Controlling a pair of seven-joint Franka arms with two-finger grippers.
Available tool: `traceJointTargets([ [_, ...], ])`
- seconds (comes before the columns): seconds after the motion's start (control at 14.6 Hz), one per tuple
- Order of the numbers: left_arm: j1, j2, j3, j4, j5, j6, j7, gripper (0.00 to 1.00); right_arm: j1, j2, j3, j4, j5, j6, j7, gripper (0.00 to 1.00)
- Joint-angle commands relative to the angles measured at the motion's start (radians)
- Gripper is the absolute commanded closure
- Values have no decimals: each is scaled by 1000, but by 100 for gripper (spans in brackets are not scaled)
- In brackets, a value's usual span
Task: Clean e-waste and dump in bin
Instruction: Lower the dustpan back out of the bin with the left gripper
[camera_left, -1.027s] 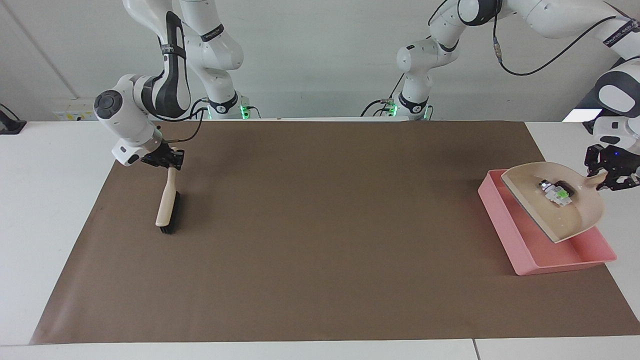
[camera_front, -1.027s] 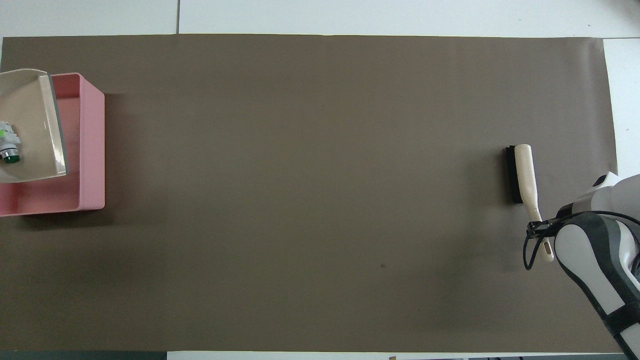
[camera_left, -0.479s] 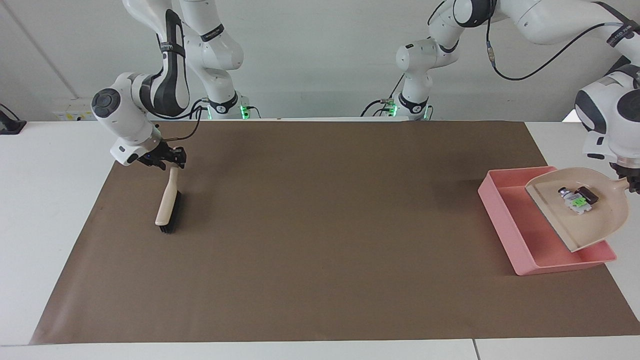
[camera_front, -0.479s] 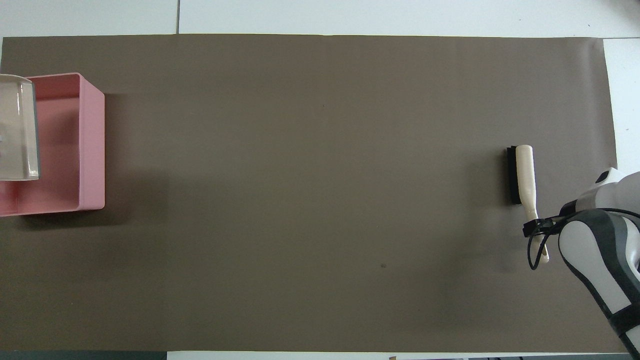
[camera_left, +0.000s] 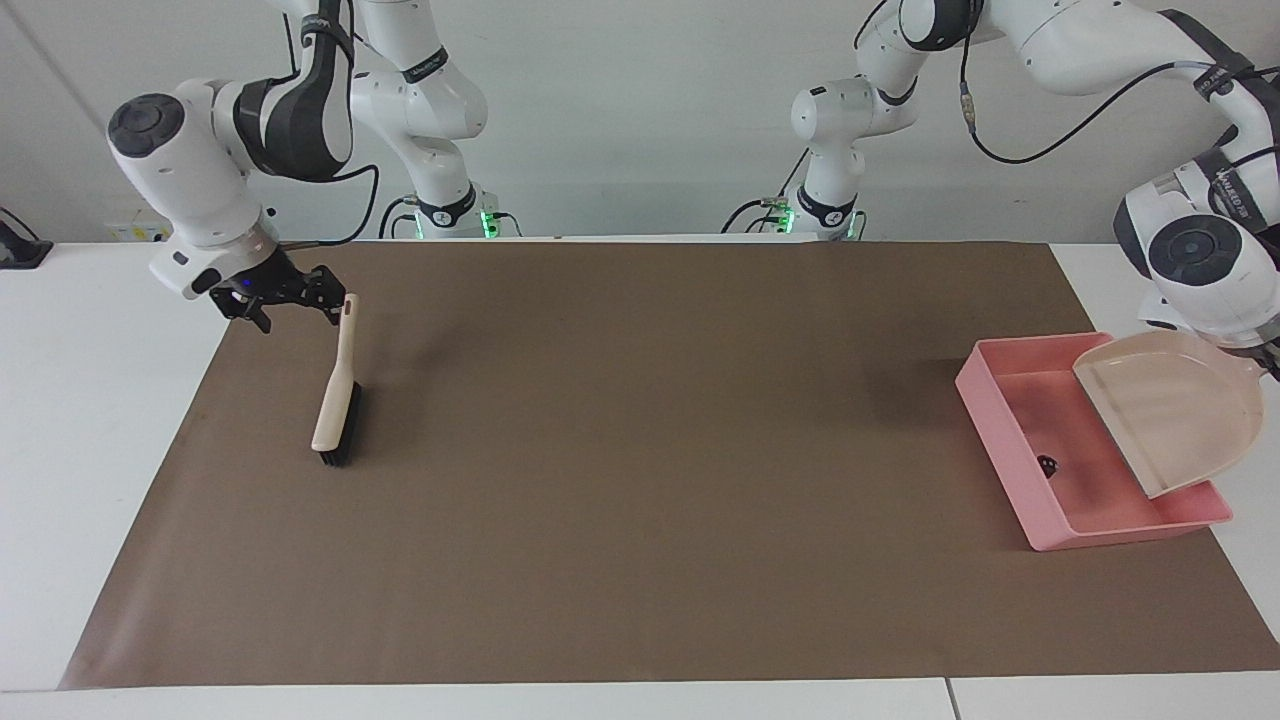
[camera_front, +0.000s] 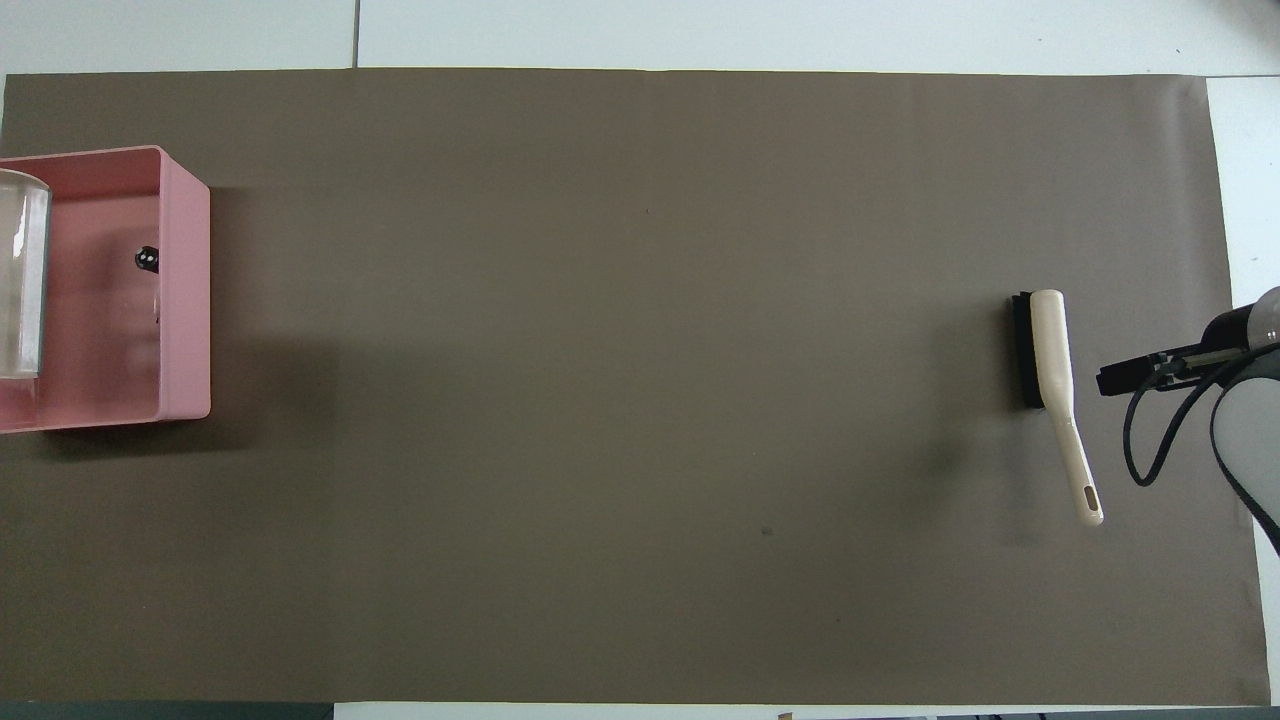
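A brown mat (camera_left: 640, 460) covers most of the white table (camera_left: 90, 400). The pink bin (camera_left: 1010, 440) sits on the mat at the left arm's end of the table. The beige dustpan (camera_left: 1175, 410) is tipped over the bin, its straight lip lowest and pointing down into the tray; its pan shows bare, with no parts on it. The left gripper is at the dustpan's handle at the very edge of the facing view and is mostly cut off there; its fingers are drawn together, apparently clamped on the handle, though the contact itself is not visible. One piece of the e-waste, the small dark piece (camera_left: 1047, 464), lies on the bin's floor, close to the wall facing the middle of the table; in the overhead view it shows as a dark speck (camera_front: 147, 259) inside the tray. The white-grey block cannot be made out in either view. At the right arm's end, the hand brush (camera_left: 335, 405) lies on the mat, black bristles farther from the robots, pale handle pointing toward them. The right gripper (camera_left: 285, 293) hangs over the mat's edge just beside the handle tip, fingers spread apart, holding nothing.
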Motion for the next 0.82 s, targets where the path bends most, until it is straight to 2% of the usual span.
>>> traceJointTargets([
  [0.0,-16,-39,12,-43,63,21,-20,100,24,59,4,172,-22,-114,137,0],
  [0.21,-18,-40,12,-37,63,24,-17,100,35,146,4,416,-4,-300,294,0],
  [0.34,-48,-43,12,-11,60,15,-10,100,32,168,6,514,11,-377,323,0],
  [0.55,-50,-68,0,-5,20,12,-2,100,32,158,4,487,30,-366,328,0],
  [0.68,-50,-83,0,6,-119,9,74,100,20,154,3,470,33,-334,319,0],
  [0.75,-50,-86,1,17,-208,7,129,100,46,154,-5,470,28,-329,326,0],
])
